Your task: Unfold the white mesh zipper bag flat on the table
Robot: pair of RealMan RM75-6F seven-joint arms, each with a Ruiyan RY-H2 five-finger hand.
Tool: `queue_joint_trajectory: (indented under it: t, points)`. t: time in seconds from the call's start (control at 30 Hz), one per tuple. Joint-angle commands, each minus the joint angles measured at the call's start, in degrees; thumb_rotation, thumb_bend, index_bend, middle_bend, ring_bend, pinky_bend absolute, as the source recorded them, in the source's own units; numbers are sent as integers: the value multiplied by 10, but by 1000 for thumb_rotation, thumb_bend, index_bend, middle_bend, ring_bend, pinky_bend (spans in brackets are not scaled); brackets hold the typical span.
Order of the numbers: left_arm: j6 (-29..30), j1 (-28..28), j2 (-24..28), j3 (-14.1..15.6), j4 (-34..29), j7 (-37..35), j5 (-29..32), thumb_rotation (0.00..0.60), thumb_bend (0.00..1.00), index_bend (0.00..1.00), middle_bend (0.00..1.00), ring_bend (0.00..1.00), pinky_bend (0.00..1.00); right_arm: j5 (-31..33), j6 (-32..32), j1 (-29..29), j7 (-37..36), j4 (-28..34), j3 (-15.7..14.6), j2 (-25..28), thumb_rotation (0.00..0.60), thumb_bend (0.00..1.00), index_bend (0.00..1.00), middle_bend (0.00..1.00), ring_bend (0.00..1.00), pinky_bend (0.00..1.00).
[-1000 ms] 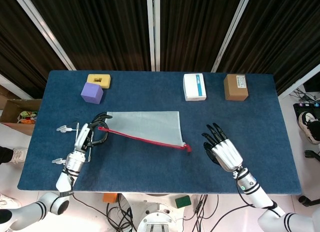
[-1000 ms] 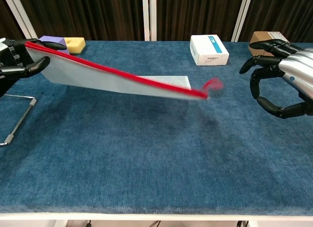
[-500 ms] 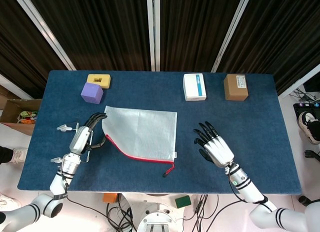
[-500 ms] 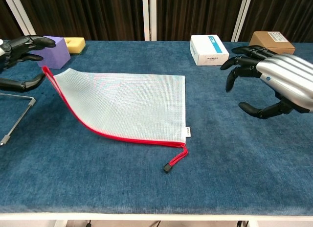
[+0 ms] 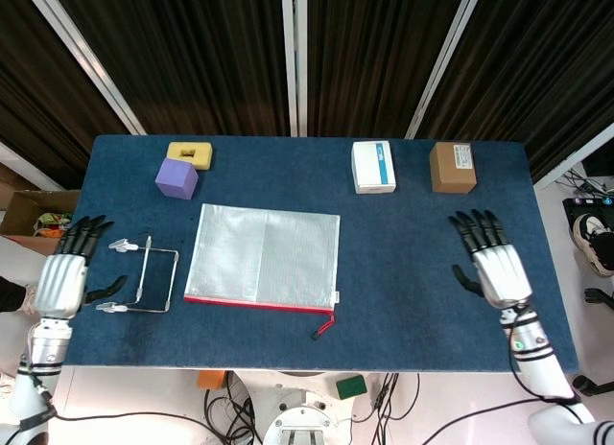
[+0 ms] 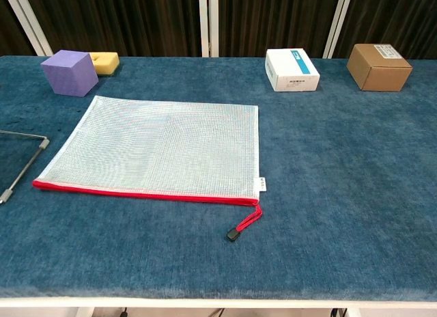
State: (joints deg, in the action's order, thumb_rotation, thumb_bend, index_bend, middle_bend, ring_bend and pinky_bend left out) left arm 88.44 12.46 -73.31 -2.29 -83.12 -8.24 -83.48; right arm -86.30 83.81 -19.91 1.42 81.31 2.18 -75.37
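I am now holding my left hand [image 5: 59,282] open and empty off the worktop's left edge, fingers spread, having let go of the white mesh zipper bag [image 5: 262,258] and pulled away from it. My right hand [image 5: 496,268] is likewise hanging open, well right of the bag. The bag is lying spread flat, its red zipper edge [image 6: 136,193] nearest me, so I am judging the unfolding finished.
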Motion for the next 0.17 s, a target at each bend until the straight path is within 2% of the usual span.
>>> queue_joint_trajectory:
  t: [0.03,0.17]
  points:
    - [13,-26,24,7,-8,12,13,600,171,162,92,34,125,25,34,48,-33,29,-1,46,600,311,76,95,0,0]
    - [22,-53,46,18,-15,19,22,600,171,182,97,35,125,32,68,90,-59,36,-8,65,600,318,62,93,0,0]
